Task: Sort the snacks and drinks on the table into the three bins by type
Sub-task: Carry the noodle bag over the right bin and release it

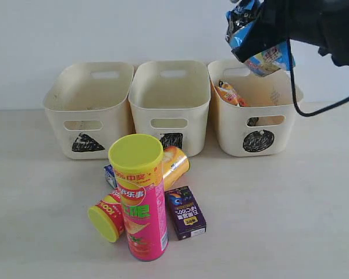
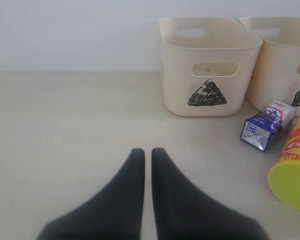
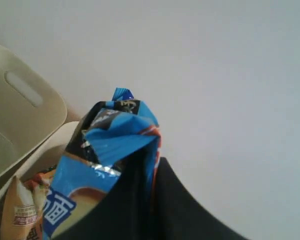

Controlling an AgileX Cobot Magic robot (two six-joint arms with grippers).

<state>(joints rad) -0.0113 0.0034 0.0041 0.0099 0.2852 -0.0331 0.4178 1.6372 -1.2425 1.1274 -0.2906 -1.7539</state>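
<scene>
If the blue bag (image 1: 242, 29) slips: it may drop outside the circle bin (image 1: 232, 131), for it hangs high at 1 o'clock, over the bin's back rim.
Right claw (image 3: 149, 172): pinching the bag's crinkly top.
Left claw (image 2: 147, 157): pressed together, holding nothing.
Writing: Chinese words on the bag and pink can (image 1: 144, 215); purple carton (image 1: 186, 212) print Chinese too.

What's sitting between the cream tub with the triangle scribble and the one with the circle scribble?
The third cream plastic tub, marked with a black scribbled square, stands between them; the exterior view shows it.
</scene>
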